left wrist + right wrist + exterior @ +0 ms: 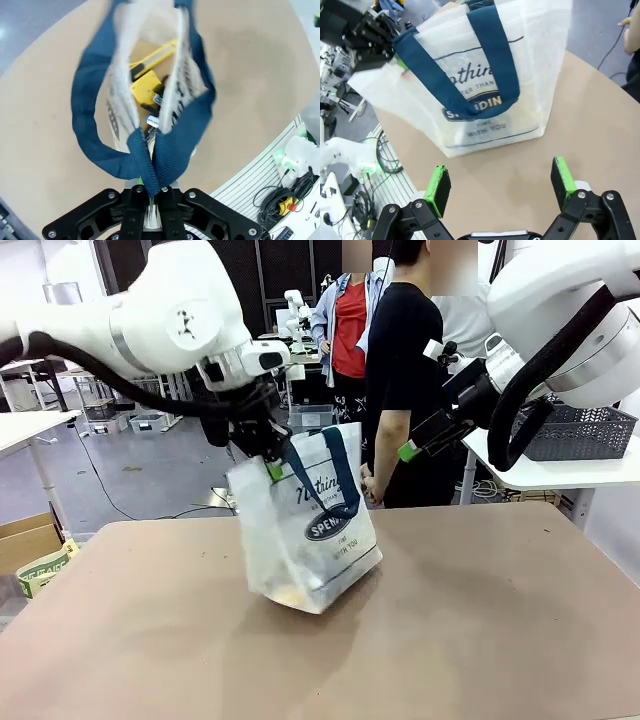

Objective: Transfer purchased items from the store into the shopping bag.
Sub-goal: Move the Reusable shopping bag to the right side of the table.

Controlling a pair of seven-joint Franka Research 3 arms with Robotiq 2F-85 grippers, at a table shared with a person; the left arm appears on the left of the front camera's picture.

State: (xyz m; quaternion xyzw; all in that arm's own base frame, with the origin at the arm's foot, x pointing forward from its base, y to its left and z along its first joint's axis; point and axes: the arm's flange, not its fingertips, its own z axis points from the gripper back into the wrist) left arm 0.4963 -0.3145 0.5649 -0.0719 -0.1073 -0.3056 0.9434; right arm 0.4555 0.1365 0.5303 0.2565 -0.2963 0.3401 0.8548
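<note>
Front view showed one translucent white plastic shopping bag (312, 540) with two navy strap handles (170, 150), lettered "WITH YOU", tilted above the tan table (480, 630), both straps pinched in the left gripper (268, 462), yellow packaged goods (147, 87) inside, the right gripper (501, 186) spread empty, one dark grey slotted basket (580, 432) behind.

Light was bright and even from overhead, throwing a soft shadow under the shopping bag (310, 530) on the worktop (480, 640). In the left wrist view the bag's straps were motion-blurred, and straight edges bowed toward the frame borders.
</note>
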